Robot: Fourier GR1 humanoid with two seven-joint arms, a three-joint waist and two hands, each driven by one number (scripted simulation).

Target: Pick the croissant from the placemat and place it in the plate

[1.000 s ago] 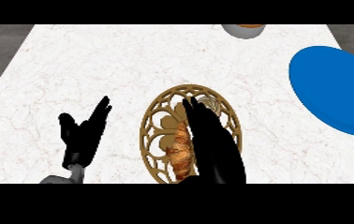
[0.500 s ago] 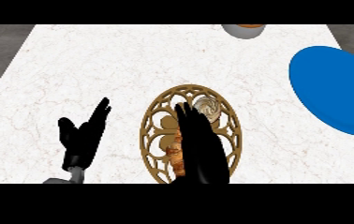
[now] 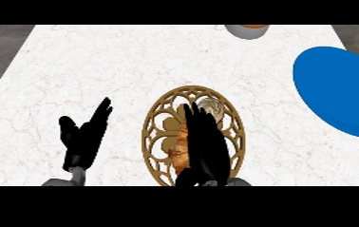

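The right hand (image 3: 204,145) lies stretched over the placemat (image 3: 151,132), its fingers straight and close together, pointing away from the robot; it is open and nothing is curled in it. The croissant (image 3: 179,146) lies just beside the hand's left edge and partly beneath it, on the placemat's middle and lower part. Whether the fingers touch the croissant cannot be told.

What shows of the croissant is a narrow golden-brown strip with darker baked ridges, running lengthwise along the hand. Its right side is covered by the black fingers, so its full shape is hidden.

The placemat is an oval of gold openwork; near the fingertips a pale round patch sits inside it, too unclear to name.

The left hand (image 3: 82,141) rests open at the lower left, fingers up, well apart from the placemat on the white marbled tabletop (image 3: 105,60).

The blue plate (image 3: 328,88) lies at the right, cut off by the edge, well apart from the croissant. A grey bowl (image 3: 247,30) is cut off at the top.
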